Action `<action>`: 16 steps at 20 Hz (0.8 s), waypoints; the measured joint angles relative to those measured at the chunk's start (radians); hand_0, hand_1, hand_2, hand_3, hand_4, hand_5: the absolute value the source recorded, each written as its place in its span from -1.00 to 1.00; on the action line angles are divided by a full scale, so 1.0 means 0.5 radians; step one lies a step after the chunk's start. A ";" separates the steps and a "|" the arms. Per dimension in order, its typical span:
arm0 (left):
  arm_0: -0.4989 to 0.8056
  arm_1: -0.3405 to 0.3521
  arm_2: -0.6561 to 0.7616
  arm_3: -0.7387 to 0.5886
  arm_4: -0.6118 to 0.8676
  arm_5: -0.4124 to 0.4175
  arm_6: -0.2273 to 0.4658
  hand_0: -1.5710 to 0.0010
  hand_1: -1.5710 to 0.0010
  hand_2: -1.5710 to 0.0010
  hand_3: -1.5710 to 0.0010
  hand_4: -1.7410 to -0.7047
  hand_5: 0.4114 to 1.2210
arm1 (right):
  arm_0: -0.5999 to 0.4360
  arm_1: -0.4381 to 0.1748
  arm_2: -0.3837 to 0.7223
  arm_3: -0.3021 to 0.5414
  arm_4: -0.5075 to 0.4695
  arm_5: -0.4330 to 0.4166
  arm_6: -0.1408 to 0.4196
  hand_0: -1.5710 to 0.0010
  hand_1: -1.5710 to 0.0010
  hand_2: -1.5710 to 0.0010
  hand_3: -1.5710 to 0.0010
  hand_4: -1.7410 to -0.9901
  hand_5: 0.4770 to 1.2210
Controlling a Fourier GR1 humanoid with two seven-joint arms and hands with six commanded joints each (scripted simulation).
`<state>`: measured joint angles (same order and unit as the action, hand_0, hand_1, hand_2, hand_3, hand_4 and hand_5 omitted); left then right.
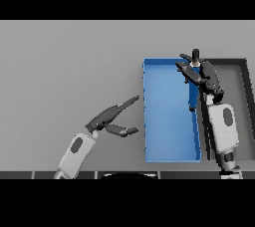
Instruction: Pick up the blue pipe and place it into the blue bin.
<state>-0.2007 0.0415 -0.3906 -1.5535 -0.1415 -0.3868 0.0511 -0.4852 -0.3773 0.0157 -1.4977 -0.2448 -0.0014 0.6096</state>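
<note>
The blue bin [169, 121] lies right of the table's middle, long side running away from me. My right hand [193, 69] hovers over the bin's far right corner. Its fingers are spread toward the left and hold the blue pipe. The pipe hangs over the bin's right wall, just below the hand. My left hand [110, 117] rests open over the table left of the bin, fingers straight and pointing toward it, thumb apart.
A dark-rimmed grey tray [245, 79] sits directly right of the blue bin, and my right forearm [222, 126] lies over the tray. Bare grey table [64, 71] stretches to the left and far side.
</note>
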 measured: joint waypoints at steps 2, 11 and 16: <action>-0.004 -0.004 -0.002 -0.007 -0.021 0.026 -0.021 1.00 1.00 1.00 1.00 0.58 -0.84 | 0.078 -0.118 0.177 0.013 -0.181 -0.167 0.000 -1.00 -1.00 -1.00 -1.00 -0.35 1.00; -0.057 -0.020 0.007 0.046 -0.027 0.029 0.009 1.00 1.00 1.00 1.00 0.58 -0.80 | -0.037 -0.722 1.039 0.108 -1.146 -0.849 0.001 -0.38 -0.31 -0.26 0.63 -0.27 0.80; -0.038 -0.020 0.001 0.020 -0.019 0.026 -0.005 1.00 1.00 1.00 1.00 0.58 -0.80 | -0.173 -0.870 1.328 0.161 -1.256 -0.871 0.000 0.55 0.57 0.59 0.88 0.23 0.43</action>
<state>-0.2199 0.0317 -0.3900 -1.5437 -0.1508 -0.3736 0.0486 -0.5719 -0.8125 0.6798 -1.4174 -0.8730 -0.4369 0.6096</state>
